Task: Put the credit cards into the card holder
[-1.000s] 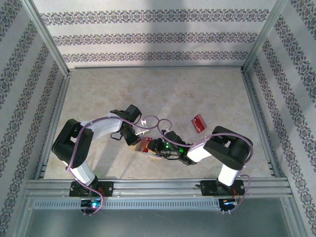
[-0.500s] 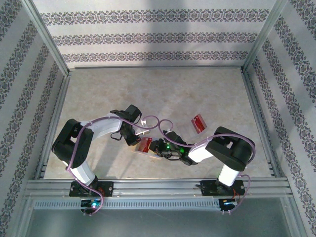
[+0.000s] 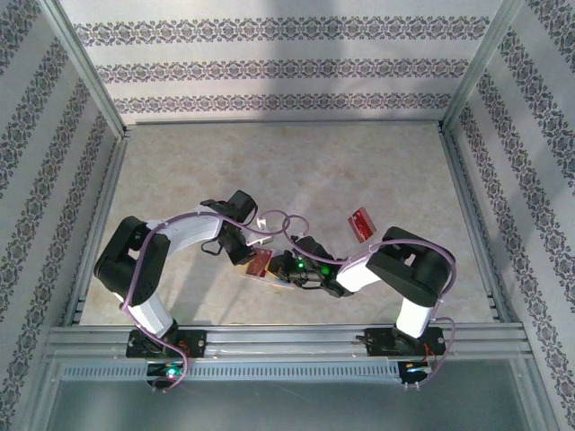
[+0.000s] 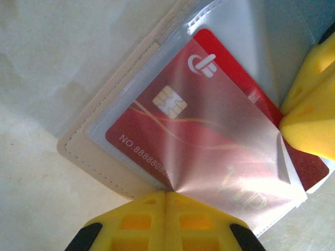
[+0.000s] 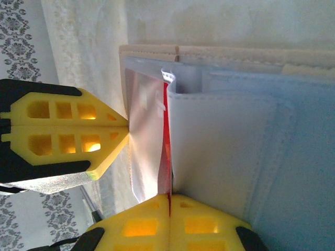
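The tan card holder (image 4: 84, 151) lies open on the table near the front middle (image 3: 262, 268). A red credit card (image 4: 220, 49) sits partly under its clear sleeve. My left gripper (image 4: 166, 192) is shut, pinching that clear sleeve at its edge and lifting it. In the right wrist view my right gripper (image 5: 169, 197) is shut on the red card's (image 5: 166, 136) edge, between the sleeve and a grey-lilac pocket (image 5: 220, 151). The left gripper (image 5: 127, 132) is seen there too, a short way to the left. A second red credit card (image 3: 360, 224) lies on the table to the right.
Both arms meet over the holder at the table's front centre (image 3: 269, 260). A metal rail (image 3: 287, 337) runs along the near edge, and patterned walls (image 3: 269, 67) enclose the table on three sides. Bare tabletop (image 3: 287, 171) stretches behind the arms.
My right gripper has closed onto the red card and shifted slightly left toward the holder. The left gripper has stayed shut on the sleeve.
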You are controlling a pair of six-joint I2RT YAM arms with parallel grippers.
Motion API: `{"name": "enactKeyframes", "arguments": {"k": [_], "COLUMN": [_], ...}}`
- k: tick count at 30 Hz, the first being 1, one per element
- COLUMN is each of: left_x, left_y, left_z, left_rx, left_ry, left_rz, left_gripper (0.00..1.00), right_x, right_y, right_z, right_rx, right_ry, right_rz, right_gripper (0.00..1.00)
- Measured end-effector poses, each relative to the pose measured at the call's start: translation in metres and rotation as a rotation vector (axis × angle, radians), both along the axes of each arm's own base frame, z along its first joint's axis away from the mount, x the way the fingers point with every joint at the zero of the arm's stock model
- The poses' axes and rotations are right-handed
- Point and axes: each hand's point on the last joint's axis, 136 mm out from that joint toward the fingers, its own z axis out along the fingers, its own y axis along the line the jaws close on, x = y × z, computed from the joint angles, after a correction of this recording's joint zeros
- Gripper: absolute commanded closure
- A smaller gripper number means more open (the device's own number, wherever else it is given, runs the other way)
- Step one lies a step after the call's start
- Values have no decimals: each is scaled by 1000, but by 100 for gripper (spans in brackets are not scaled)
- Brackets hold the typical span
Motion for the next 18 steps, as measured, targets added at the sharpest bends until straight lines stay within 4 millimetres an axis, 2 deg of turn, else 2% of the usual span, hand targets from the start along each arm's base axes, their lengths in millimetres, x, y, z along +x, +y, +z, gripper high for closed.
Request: {"name": "enactKeyframes", "arguments": {"k": [4, 8, 13, 18], "left_x": [1, 1, 1, -2], "left_y": [2, 2, 2, -2], "left_z": [0, -1, -1, -1], "left_rx": [11, 15, 15, 5], "left_ry": [-4, -5, -5, 3], "left_rz": [7, 12, 13, 0], "left_gripper": [98, 98, 97, 97], "right_x": [0, 0, 0, -6], "right_y": [3, 4, 4, -5], "right_z": [0, -1, 2, 7], "right_rx": [1, -6, -19, -68], "right_ry": [6, 8, 0, -3], "right_rz": [9, 15, 25, 45], "right_gripper": [99, 93, 80, 73]}}
